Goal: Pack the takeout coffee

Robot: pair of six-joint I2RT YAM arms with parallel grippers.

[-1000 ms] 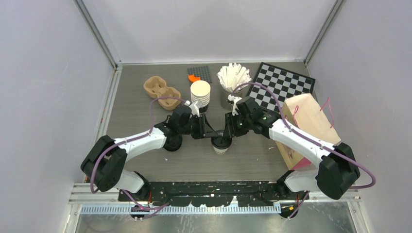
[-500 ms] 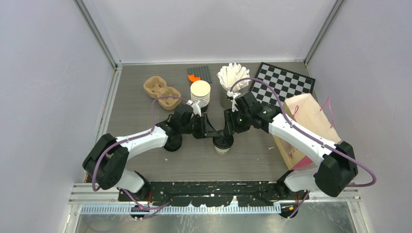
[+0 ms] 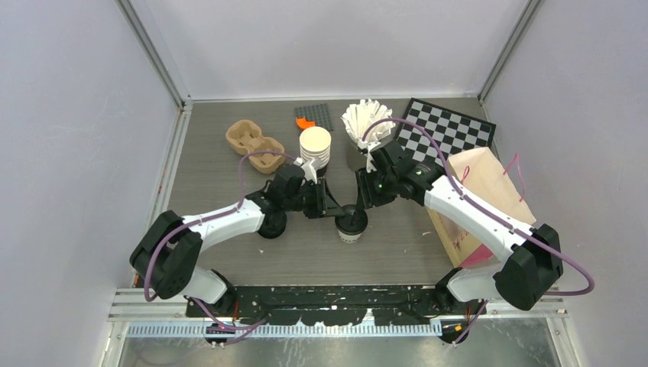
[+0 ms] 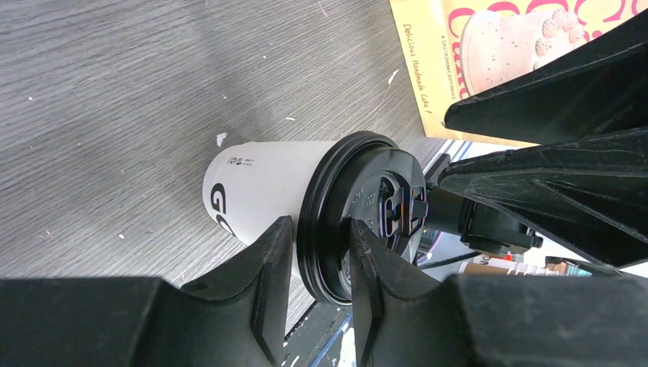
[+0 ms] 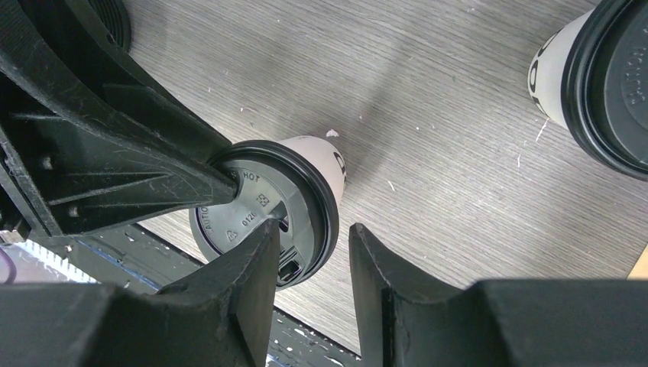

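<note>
Grey wood-grain table fills the overhead view between pale walls. We see a lidded coffee cup standing upright near the middle, just in front of the arms. The left gripper meets its black lid from the left and the right gripper from the far right. A stack of black lids lies to its left, partly under the left arm. Farther back sit a cardboard cup carrier, a stack of lidless cups, a white fanned bundle and a checkerboard. A paper bag lies at the right.

From the left wrist, we see the left claw pinched on the lid's rim, one finger against the white cup wall and the other on the lid top. The bag's printed side shows beyond.

From the right wrist, we see the right claw's jaws standing apart. One finger overlaps the lid, while the other is clear of the rim with bare table between. A second cup stands well apart at the upper right.
</note>
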